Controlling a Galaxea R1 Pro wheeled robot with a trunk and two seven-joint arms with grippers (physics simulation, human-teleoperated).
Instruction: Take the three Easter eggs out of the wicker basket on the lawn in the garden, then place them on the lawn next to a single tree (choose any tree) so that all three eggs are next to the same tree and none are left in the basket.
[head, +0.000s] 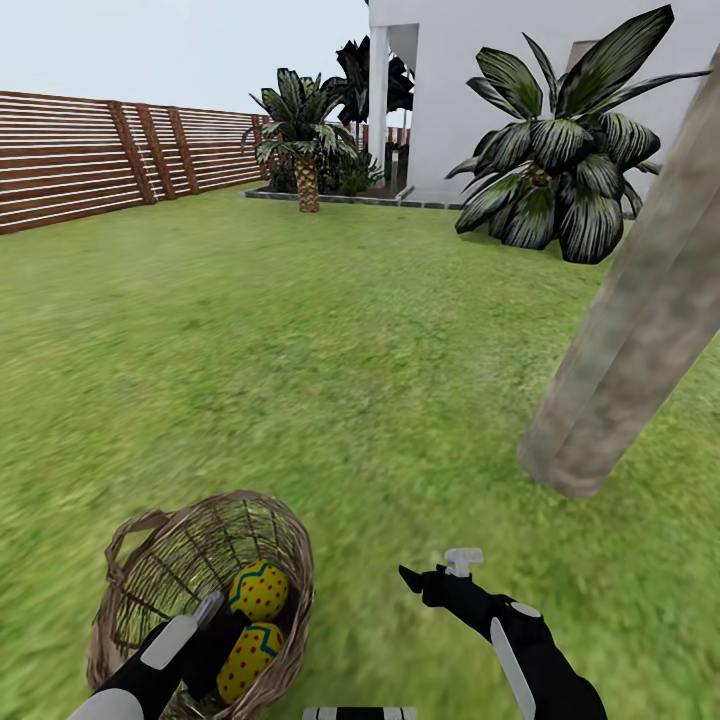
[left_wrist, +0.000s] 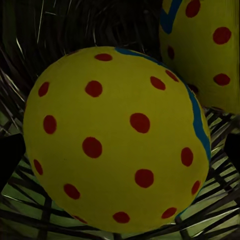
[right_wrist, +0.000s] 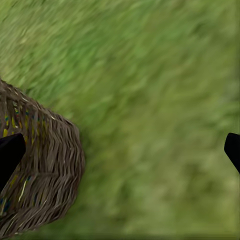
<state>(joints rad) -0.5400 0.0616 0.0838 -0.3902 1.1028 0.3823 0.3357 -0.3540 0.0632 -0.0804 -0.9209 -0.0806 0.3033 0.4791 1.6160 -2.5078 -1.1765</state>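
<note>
Nearest the left wrist camera, an Easter egg (left_wrist: 117, 140), yellow with red dots and a blue-green band, lies on the woven floor of the wicker basket (left_wrist: 30, 220); a second egg (left_wrist: 205, 50) sits just beside it. Dark fingertips (left_wrist: 10, 155) show at either side of the near egg, so the left pincer (head: 205, 640) is spread around it, contact not discernible. Head view: the basket (head: 150, 560) stands on the lawn (head: 300, 350) at lower left, with the left arm reaching into it and two eggs (head: 258, 590) visible inside, one above the other (head: 245, 660). Whether a third egg is inside cannot be told. The right pincer (head: 440, 572) hovers over grass beside the basket, its fingers spread with nothing between them; its wrist view shows the basket wall (right_wrist: 45, 170) and a dark fingertip (right_wrist: 232, 150) at each edge. A thick mottled tree trunk (head: 640, 310) rises from the lawn to the right, well apart from the basket. Beyond stand a slatted fence (head: 90, 160), a broad-leaved plant (head: 560, 170) and a white house wall (head: 450, 100).
</note>
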